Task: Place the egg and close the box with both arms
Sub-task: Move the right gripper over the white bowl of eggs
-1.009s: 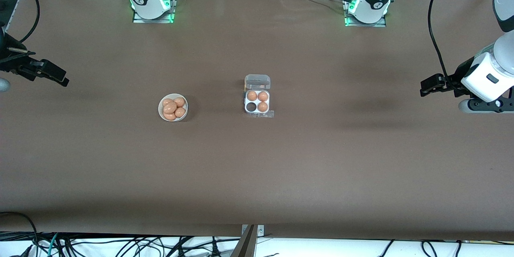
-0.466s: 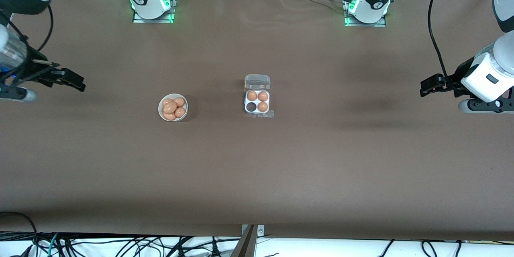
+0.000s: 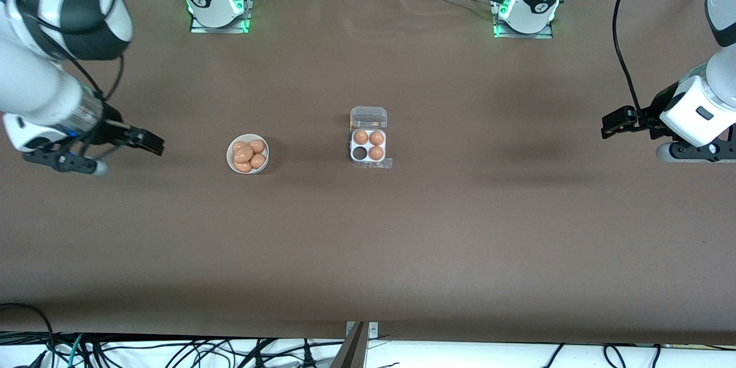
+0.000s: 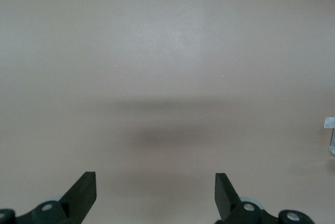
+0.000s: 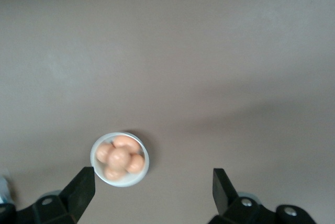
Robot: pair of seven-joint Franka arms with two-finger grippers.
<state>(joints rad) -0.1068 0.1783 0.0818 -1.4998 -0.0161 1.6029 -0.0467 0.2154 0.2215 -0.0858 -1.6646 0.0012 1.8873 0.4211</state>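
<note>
The clear egg box [image 3: 368, 146] sits mid-table with its lid [image 3: 368, 117] open. It holds three brown eggs [image 3: 368, 138] and one empty cup [image 3: 360, 153]. A round white bowl [image 3: 248, 154] with several brown eggs stands beside it toward the right arm's end, and shows in the right wrist view [image 5: 120, 159]. My right gripper [image 3: 150, 142] is open and empty over the table, short of the bowl; its jaws [image 5: 152, 190] stand wide apart. My left gripper [image 3: 613, 125] is open and empty, waiting over the left arm's end of the table; it also shows in the left wrist view [image 4: 155, 190].
The brown table [image 3: 460, 230] spreads wide around the box and bowl. The two arm bases [image 3: 217, 3] [image 3: 526, 8] stand along the edge farthest from the camera. Cables hang along the near edge.
My right arm has swung in from the table's end toward the bowl, its gripper now much closer to it. The left arm has not moved.
</note>
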